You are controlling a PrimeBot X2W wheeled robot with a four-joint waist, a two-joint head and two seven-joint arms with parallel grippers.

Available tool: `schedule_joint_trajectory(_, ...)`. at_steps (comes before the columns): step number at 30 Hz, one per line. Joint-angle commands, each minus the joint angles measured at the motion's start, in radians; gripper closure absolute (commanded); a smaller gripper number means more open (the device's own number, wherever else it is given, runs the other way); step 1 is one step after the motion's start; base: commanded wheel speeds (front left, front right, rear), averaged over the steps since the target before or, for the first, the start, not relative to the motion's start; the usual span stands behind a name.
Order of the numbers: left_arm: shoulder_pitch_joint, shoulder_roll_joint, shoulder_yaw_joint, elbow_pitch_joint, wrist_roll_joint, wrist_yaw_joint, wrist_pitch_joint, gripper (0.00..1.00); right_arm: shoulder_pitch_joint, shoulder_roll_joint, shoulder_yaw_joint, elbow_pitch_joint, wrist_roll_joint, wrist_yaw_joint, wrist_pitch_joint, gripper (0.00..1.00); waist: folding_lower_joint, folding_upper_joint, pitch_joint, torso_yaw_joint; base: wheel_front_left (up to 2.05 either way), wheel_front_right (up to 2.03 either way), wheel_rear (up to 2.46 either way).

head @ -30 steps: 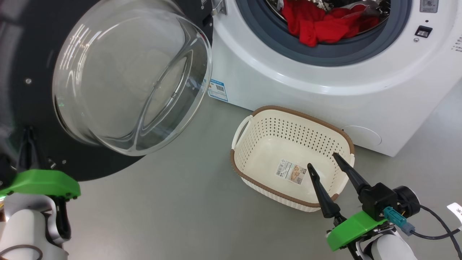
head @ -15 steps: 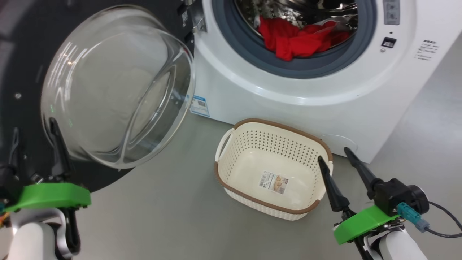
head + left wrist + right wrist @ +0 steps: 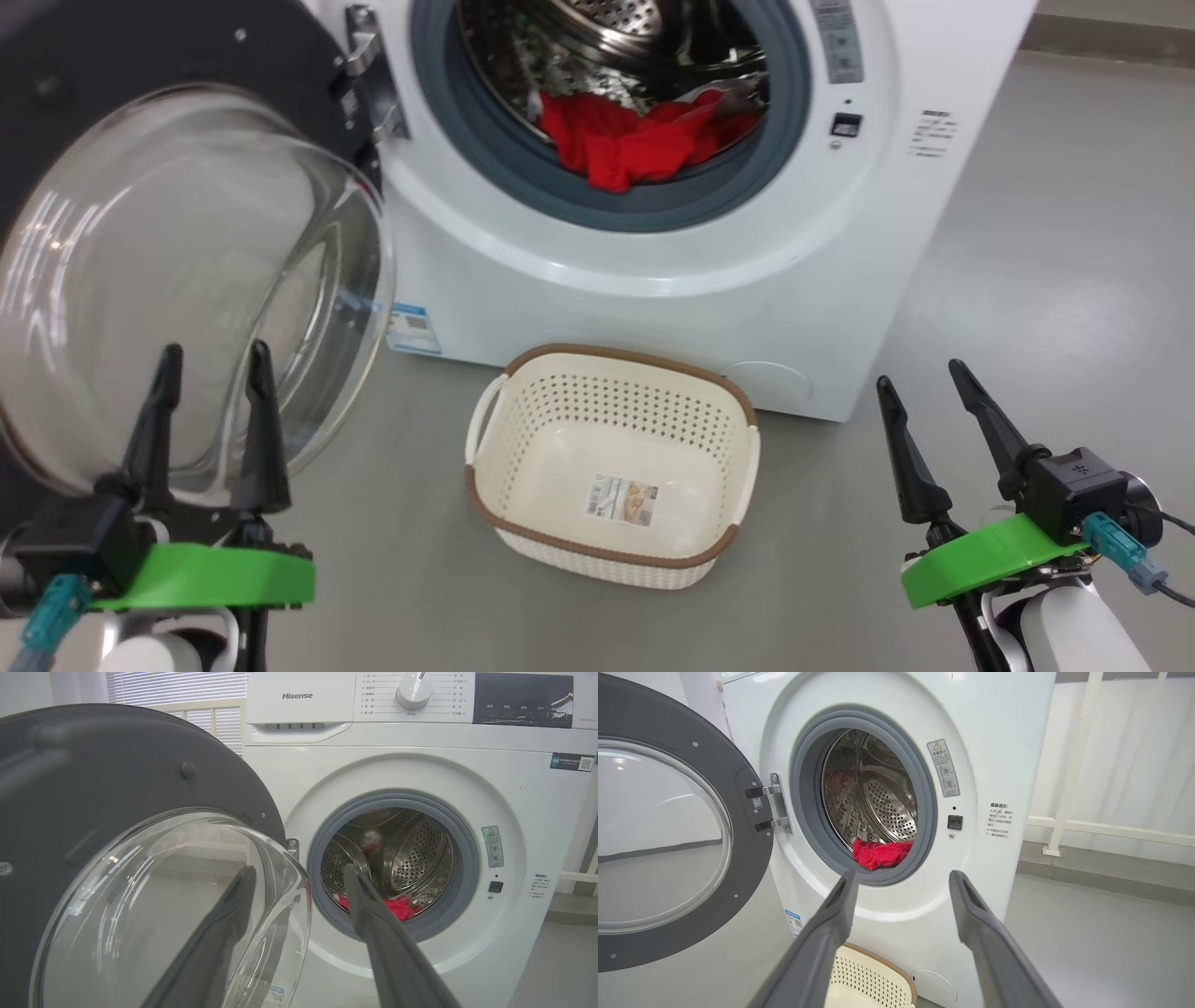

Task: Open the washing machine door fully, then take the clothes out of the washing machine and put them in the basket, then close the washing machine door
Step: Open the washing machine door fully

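The white washing machine (image 3: 653, 280) stands ahead with its door (image 3: 177, 271) swung wide to the left, black rim and clear glass bowl facing me. Red clothes (image 3: 639, 145) lie at the front of the steel drum, also red clothes (image 3: 880, 853) in the right wrist view and red clothes (image 3: 397, 905) in the left wrist view. The cream basket (image 3: 611, 467) sits on the floor before the machine, holding just a paper label. My left gripper (image 3: 213, 359) is open, apart from the glass bowl in front of it. My right gripper (image 3: 920, 378) is open at the lower right, beside the basket.
Grey floor (image 3: 1046, 261) stretches to the right of the machine. A white railing (image 3: 1087, 826) and pale wall stand behind on the right. A blue label (image 3: 411, 327) is on the machine's lower front. A window with blinds (image 3: 177, 690) is behind the door.
My left gripper let go of the door rim, opened and drew back from it. The head camera has shifted, so the machine, basket and door sit further left and lower in view.
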Motion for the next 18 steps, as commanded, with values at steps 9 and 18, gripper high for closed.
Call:
schedule_joint_trajectory(9,0.094,0.016,0.013,-0.052,-0.019,-0.028,-0.018,0.00,0.000,0.002,0.000,-0.050,-0.020,0.005,-0.006,0.00,0.0000,-0.0001,-0.069,-0.168,0.00,0.00,0.00)
schedule_joint_trajectory(18,0.187,0.017,0.015,-0.027,-0.048,-0.047,-0.031,0.00,0.047,0.002,0.000,-0.076,-0.036,0.005,-0.006,0.00,0.0000,-0.0001,-0.093,-0.251,0.00,0.00,0.00)
